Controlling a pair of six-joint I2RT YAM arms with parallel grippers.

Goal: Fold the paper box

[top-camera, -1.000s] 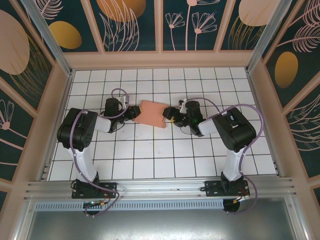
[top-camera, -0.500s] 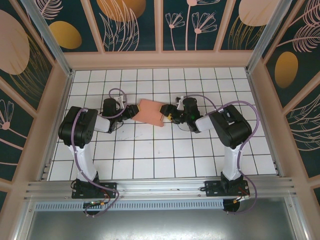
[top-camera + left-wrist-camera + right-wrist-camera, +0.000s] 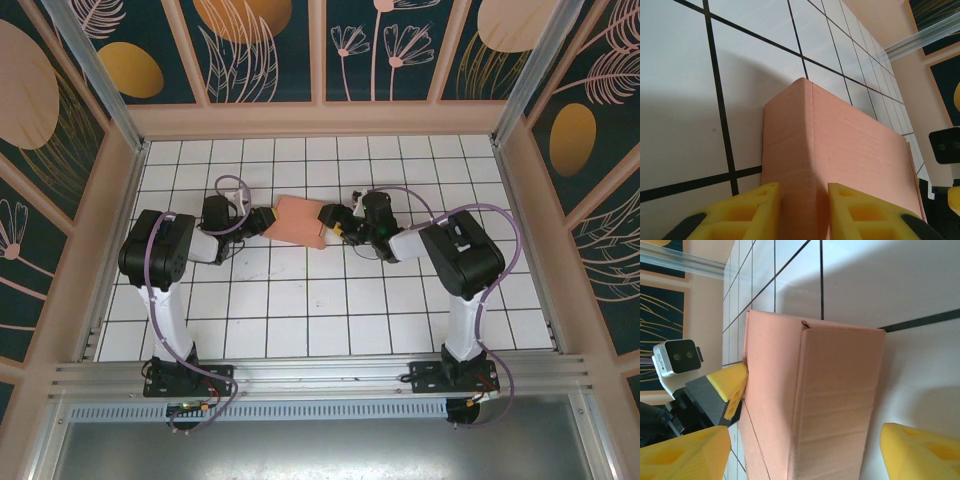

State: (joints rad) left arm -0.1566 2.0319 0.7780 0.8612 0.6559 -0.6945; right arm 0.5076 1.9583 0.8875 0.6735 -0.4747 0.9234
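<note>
The paper box (image 3: 297, 220) is a salmon-pink, folded-up flat rectangular box lying on the white tiled floor between the two arms. My left gripper (image 3: 262, 222) is at its left end, and its yellow fingers (image 3: 747, 212) press both sides of the box's narrow edge (image 3: 800, 165), shut on it. My right gripper (image 3: 333, 222) is at the box's right end. In the right wrist view the box (image 3: 830, 400) lies between the right gripper's (image 3: 802, 455) wide-apart fingers, with bare tile showing beside the right finger (image 3: 922, 452). The left gripper's yellow finger (image 3: 732, 385) touches the box's far end.
The white tiled floor (image 3: 300, 310) spreads out on all sides of the box. Pink-framed walls (image 3: 320, 118) close it in at the back and both sides. The left arm's white wrist camera (image 3: 677, 356) sits just beyond the box's far end.
The box and both grippers have shifted slightly toward the far wall. The right gripper's fingers have spread wider off the box. The left gripper keeps its grip.
</note>
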